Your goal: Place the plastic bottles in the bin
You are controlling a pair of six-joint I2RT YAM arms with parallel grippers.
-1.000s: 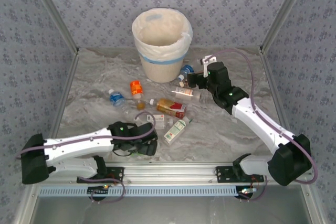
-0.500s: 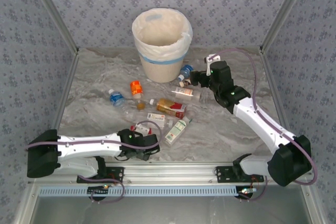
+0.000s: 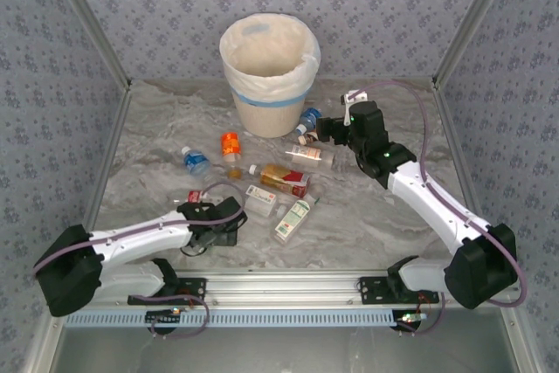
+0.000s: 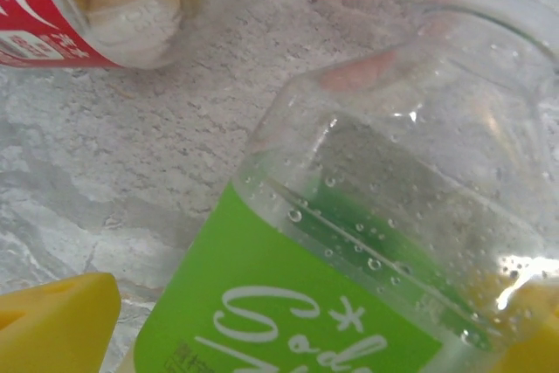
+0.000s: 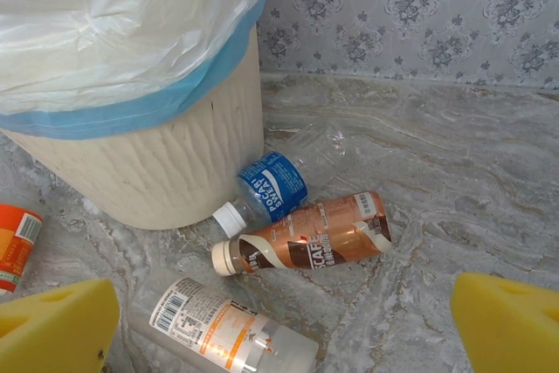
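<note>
Left gripper [image 4: 293, 331] fingers spread, green-label bottle [image 4: 349, 242] between them on desk [image 4: 131, 155]. Right gripper [image 5: 281, 325] fingers spread, facing bin [image 5: 148, 155] and brown bottle [image 5: 306, 238] beside it.

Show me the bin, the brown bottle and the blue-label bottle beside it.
bin [image 5: 140, 163], right wrist view, cream wall
brown bottle [image 5: 319, 235], right wrist view, label middle
blue-label bottle [image 5: 272, 188], right wrist view, blue label
</note>
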